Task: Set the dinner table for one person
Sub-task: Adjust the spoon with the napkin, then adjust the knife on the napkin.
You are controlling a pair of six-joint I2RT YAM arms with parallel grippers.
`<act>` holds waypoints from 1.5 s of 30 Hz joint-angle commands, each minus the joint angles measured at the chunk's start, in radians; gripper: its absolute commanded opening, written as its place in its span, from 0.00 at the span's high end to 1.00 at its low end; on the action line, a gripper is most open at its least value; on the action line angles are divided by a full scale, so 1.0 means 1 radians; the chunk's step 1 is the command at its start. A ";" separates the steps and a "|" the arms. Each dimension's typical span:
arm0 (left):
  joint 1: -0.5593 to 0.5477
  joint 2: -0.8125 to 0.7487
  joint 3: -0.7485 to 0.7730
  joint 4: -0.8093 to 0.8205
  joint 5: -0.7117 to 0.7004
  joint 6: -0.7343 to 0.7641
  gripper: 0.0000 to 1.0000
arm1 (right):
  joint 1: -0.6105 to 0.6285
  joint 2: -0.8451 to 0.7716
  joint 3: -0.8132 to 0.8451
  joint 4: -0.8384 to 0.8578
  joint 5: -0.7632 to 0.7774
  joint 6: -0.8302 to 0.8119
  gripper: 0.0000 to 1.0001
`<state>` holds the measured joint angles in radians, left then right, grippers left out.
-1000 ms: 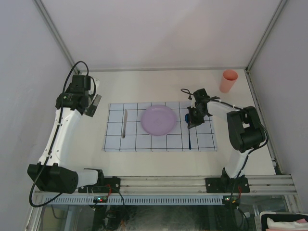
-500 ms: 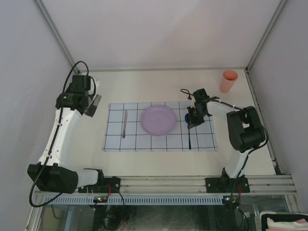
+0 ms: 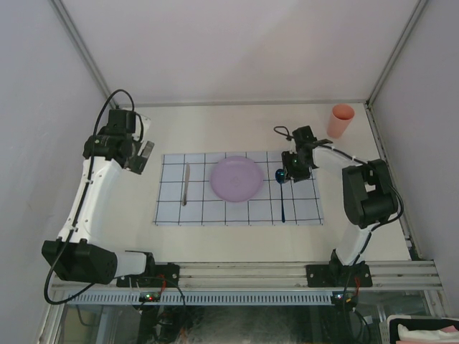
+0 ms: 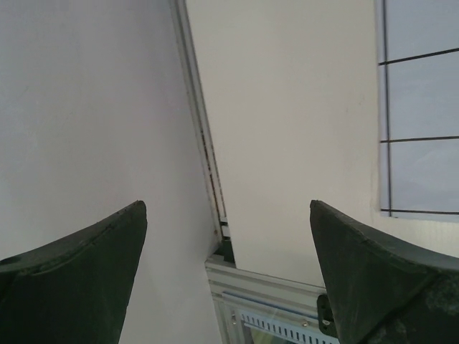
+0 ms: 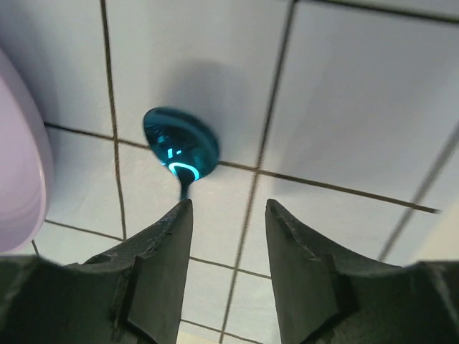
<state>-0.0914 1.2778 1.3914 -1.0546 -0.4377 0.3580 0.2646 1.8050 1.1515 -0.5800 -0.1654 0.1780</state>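
Your right gripper (image 5: 226, 208) hangs low over the checked cloth (image 3: 172, 208), its jaws partly apart and holding nothing. The blue spoon (image 5: 181, 143) lies flat on the cloth just past its fingertips, beside the purple plate (image 3: 235, 178). Your left gripper (image 4: 227, 206) stands wide and empty near the left rail of the off-white surface (image 3: 237, 125), which carries the cloth.

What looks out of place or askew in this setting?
Nothing is spilled or damaged. The cloth lies square, with the plate centred, the silver utensil left of it and the blue spoon right, both roughly straight. Only oddity: the pink cup stands off the cloth, near the dinner table's far right corner.
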 commanded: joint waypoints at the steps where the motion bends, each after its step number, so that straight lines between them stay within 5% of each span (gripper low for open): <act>1: -0.001 0.059 0.134 -0.034 0.147 -0.058 0.00 | -0.033 -0.118 0.075 0.002 0.094 -0.031 0.54; 11: -0.020 0.332 0.219 -0.007 0.315 -0.336 0.02 | -0.037 -0.243 0.124 -0.009 0.244 -0.179 0.52; 25: -0.137 0.505 0.104 0.146 0.516 -0.427 0.11 | -0.180 -0.221 0.264 -0.087 0.258 -0.222 0.52; 45: -0.160 0.589 -0.014 0.193 0.466 -0.476 0.13 | -0.300 -0.209 0.330 -0.142 0.208 -0.241 0.52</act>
<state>-0.2558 1.8706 1.3945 -0.8810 0.0593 -0.0937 -0.0269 1.6424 1.4681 -0.7223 0.0509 -0.0483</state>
